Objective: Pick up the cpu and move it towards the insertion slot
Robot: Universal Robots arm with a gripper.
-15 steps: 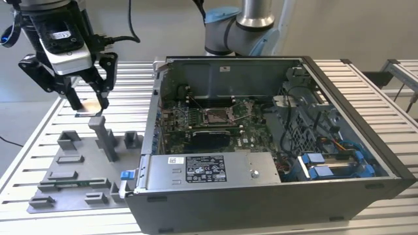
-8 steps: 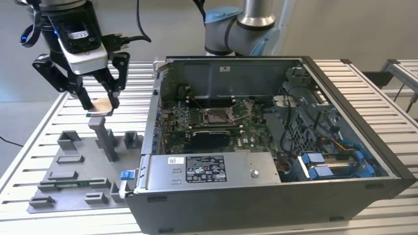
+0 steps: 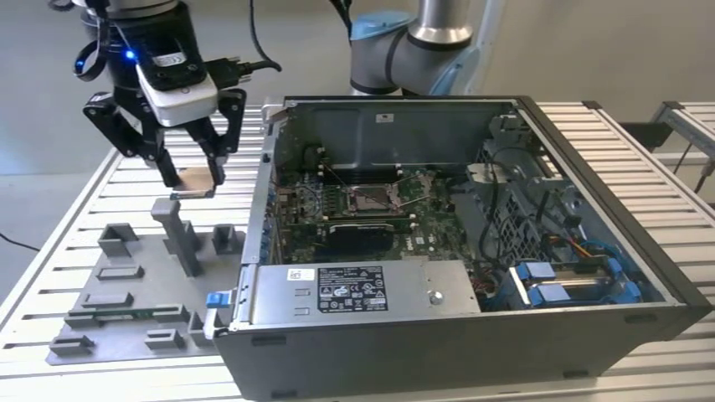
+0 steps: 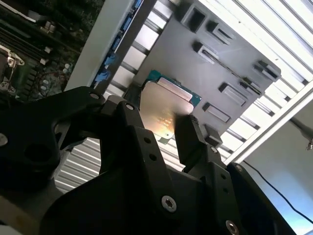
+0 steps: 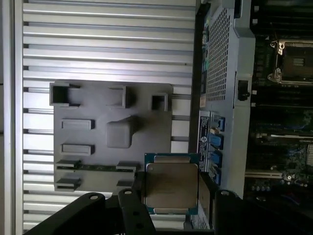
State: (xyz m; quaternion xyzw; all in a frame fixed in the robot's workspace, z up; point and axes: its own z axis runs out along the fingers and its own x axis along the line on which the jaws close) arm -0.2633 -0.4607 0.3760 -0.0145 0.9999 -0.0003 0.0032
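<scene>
Two black fingers (image 3: 167, 167) of the gripper (image 3: 193, 181) pinch the thin square cpu (image 3: 197, 178) in the exterior view, above the grey fixture plate (image 3: 132, 295), well apart from the metal-framed insertion slot (image 3: 369, 198). In the second wrist view its face is smooth and silvery, rimmed in teal. In the first wrist view it overlaps the plate's corner.

A grey fixture plate (image 3: 151, 293) lies on the slatted table (image 3: 67, 209) beside a computer case (image 3: 447, 368) (its side open).
</scene>
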